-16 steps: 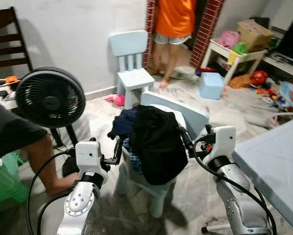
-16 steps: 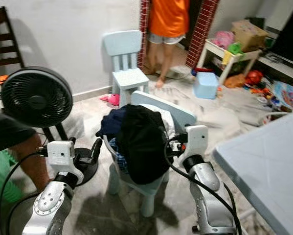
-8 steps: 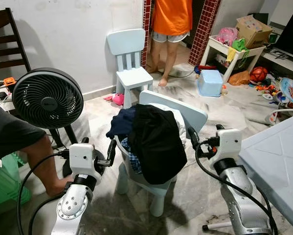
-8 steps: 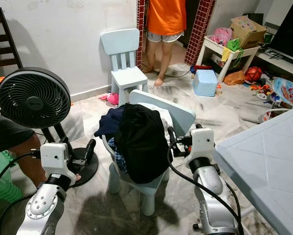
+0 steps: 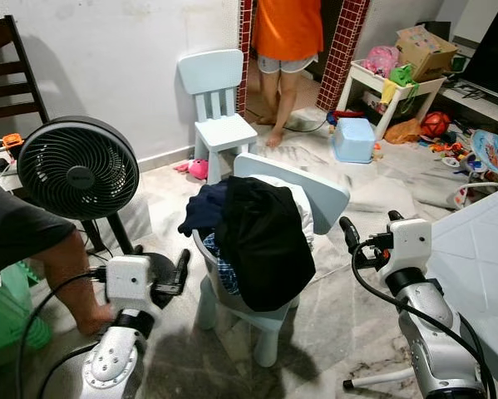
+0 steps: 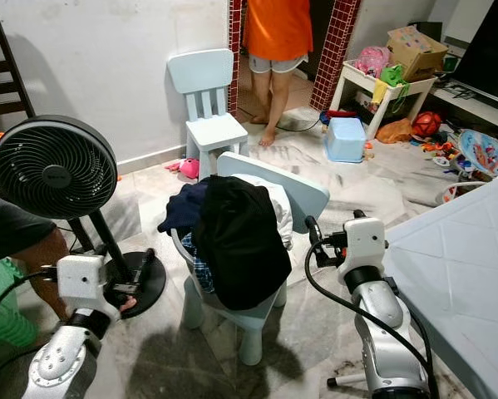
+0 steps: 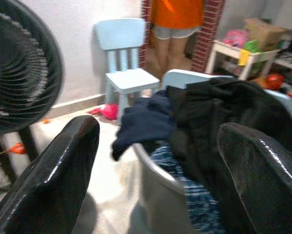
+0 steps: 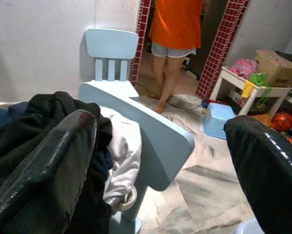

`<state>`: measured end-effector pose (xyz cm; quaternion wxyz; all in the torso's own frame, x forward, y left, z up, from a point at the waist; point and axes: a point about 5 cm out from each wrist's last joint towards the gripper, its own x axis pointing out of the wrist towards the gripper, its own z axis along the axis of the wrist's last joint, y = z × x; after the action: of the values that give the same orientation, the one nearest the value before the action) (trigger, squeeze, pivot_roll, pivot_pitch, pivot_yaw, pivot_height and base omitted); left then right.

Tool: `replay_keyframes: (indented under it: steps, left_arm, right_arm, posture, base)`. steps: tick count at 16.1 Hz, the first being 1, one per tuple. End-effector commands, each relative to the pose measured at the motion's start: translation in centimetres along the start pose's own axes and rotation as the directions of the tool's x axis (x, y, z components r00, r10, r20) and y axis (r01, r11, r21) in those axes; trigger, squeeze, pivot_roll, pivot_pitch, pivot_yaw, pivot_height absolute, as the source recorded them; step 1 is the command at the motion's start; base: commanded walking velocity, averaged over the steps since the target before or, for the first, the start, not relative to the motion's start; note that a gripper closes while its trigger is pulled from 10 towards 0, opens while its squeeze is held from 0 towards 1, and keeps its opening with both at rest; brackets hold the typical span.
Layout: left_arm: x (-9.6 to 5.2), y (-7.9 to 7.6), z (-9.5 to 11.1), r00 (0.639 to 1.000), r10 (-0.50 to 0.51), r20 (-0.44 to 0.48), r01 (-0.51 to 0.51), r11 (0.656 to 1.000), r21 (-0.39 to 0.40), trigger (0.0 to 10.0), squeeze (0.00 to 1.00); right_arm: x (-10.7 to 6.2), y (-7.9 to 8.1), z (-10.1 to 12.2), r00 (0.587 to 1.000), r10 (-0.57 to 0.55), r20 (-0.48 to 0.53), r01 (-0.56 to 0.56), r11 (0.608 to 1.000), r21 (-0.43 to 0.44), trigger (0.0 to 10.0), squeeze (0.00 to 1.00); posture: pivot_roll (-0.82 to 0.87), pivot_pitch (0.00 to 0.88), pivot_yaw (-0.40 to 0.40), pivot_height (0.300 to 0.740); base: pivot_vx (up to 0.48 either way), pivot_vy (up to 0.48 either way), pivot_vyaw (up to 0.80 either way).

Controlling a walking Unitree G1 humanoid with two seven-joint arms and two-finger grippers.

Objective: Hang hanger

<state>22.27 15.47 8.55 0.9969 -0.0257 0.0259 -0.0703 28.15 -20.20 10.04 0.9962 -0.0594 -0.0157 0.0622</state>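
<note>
Search step: no hanger is evident. Left gripper (image 5: 180, 268) and right gripper (image 5: 347, 235) flank the clothes-heaped chair (image 5: 327, 195), jaws wide open, empty; next, locate one.

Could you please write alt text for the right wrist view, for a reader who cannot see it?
Seen between the right gripper's two open black fingers, a pale blue child's chair is heaped with dark and white clothes. Behind it a second small blue chair stands by the white wall, and a person in an orange top stands in a brick-edged doorway.
</note>
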Motion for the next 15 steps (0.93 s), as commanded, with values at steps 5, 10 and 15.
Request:
replay_keyframes:
  steps: [5,10,15]
  left_arm:
    - [0.37,-0.88,0.95,0.997,-0.056,0.046,0.058,0.998,-0.021,10.0,0.00]
    - [0.41,-1.05,0.87,0.997,-0.068,0.043,0.069,0.997,-0.028,10.0,0.00]
    - [0.43,-1.11,0.85,0.997,-0.073,0.040,0.074,0.997,-0.027,10.0,0.00]
  right_arm:
    - [0.25,-0.02,0.10,1.000,0.022,0.010,-0.022,1.000,-0.005,10.0,0.00]
    - [0.24,0.45,0.02,0.999,0.043,0.000,-0.043,0.999,0.023,10.0,0.00]
    - [0.18,0.52,-0.14,0.999,0.044,-0.011,-0.044,0.998,0.049,10.0,0.00]
  posture:
    - [-0.04,0.000,-0.077,0.740]
    - [-0.05,0.000,-0.080,0.740]
    - [-0.05,0.000,-0.079,0.740]
  base:
    - [0.055,0.000,0.00]
    - [0.286,0.000,0.00]
    - [0.293,0.000,0.00]
